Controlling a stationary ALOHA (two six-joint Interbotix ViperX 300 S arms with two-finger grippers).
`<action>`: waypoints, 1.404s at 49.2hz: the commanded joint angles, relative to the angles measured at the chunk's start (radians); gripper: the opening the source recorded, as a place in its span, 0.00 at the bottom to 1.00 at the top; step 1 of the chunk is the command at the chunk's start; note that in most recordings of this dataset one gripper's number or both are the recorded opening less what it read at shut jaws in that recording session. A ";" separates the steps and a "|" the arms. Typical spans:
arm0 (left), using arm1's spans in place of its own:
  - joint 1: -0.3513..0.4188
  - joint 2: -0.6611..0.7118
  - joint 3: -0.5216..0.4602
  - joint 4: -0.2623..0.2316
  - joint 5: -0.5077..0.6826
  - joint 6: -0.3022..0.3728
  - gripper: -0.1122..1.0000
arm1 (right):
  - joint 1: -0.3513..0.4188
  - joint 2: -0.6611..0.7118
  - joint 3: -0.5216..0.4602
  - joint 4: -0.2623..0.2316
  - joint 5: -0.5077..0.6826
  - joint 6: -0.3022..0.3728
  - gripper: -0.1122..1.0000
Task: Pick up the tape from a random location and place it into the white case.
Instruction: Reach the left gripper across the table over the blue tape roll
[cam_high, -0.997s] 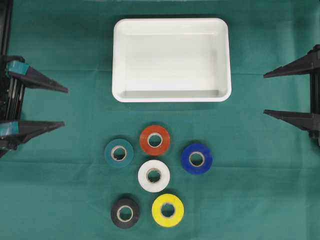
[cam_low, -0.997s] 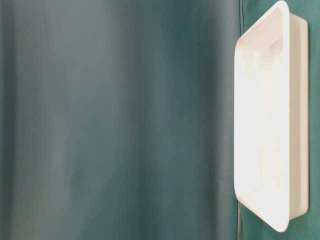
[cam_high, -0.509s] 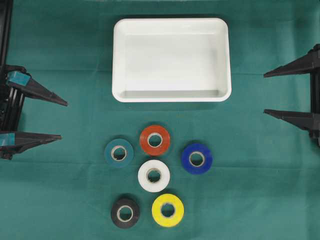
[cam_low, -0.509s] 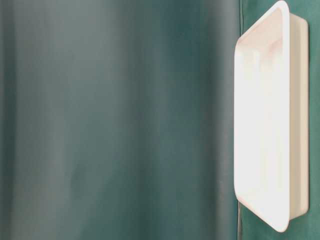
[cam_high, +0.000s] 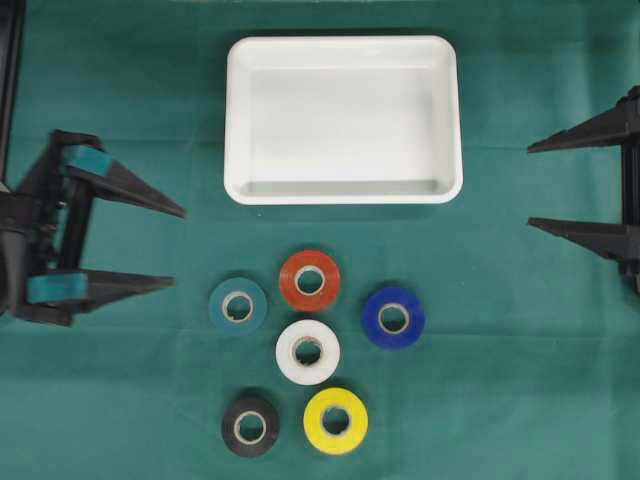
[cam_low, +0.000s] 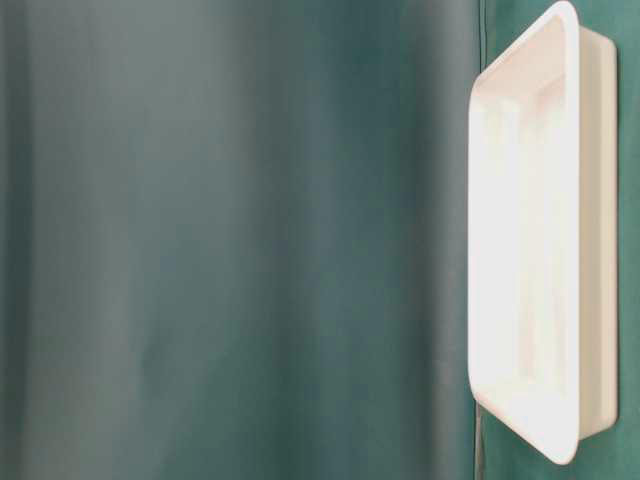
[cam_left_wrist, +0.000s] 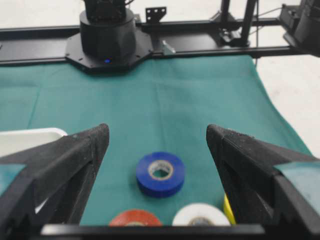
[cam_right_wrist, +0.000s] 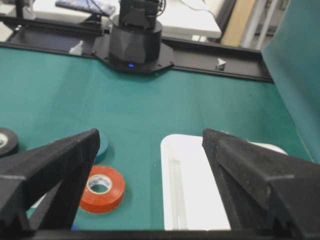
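From above, six tape rolls lie flat below the white case (cam_high: 343, 119), long axis left-right; the table-level view shows seemingly only it. Left gripper (cam_high: 178, 248) and right gripper (cam_high: 529, 187) gape empty.

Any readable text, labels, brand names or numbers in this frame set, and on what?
None can be read.
White case: plain, no print visible.
Six tape rolls, e.g. the blue roll and the red roll: no legible label on sides or inner cores.
Arm bases: each shows only a small blue light, no lettering.
Clutter behind the table in the right wrist view: too blurred to read.
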 joint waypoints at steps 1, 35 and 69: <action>-0.002 0.063 -0.080 0.000 -0.009 0.002 0.99 | -0.003 0.008 -0.026 0.000 -0.006 0.002 0.94; -0.002 0.520 -0.540 -0.002 0.123 0.006 0.99 | -0.003 0.009 -0.025 -0.003 -0.005 0.000 0.94; -0.003 0.609 -0.678 -0.002 0.163 -0.002 0.99 | -0.003 0.009 -0.026 -0.003 -0.006 0.000 0.94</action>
